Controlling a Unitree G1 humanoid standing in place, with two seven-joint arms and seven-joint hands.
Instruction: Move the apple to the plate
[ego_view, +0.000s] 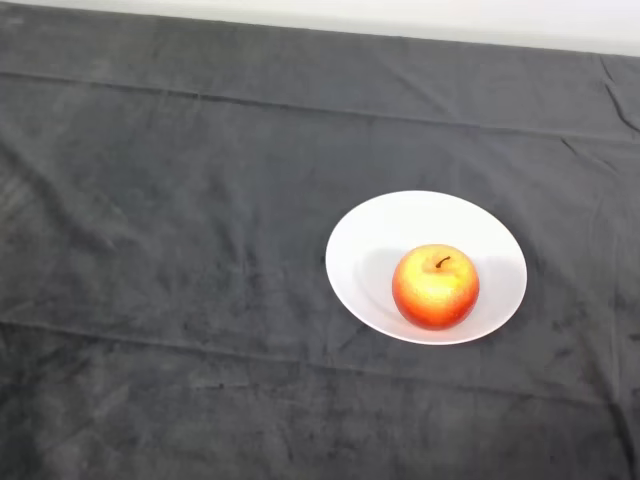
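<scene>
Head view: you are looking down on a tabletop under a dark, creased cloth, with no part of the robot showing.
Near edge: only bare cloth with long folds across it.
Hand: you cannot tell whether it is spread or closed, since neither it nor the arm shows.
Apple: the red-and-yellow apple sits upright, stem up, inside the white plate, on the plate's nearer half.
Plate: it lies right of centre, in the middle depth of the cloth, well apart from every edge.
Key relation: the left arm would enter from the lower left, so the apple lies ahead and to the right of that entry.
Task state: judged from how things lie, the apple is already on the plate and no carry seems left.
Far edge: a pale strip runs behind the cloth.
</scene>
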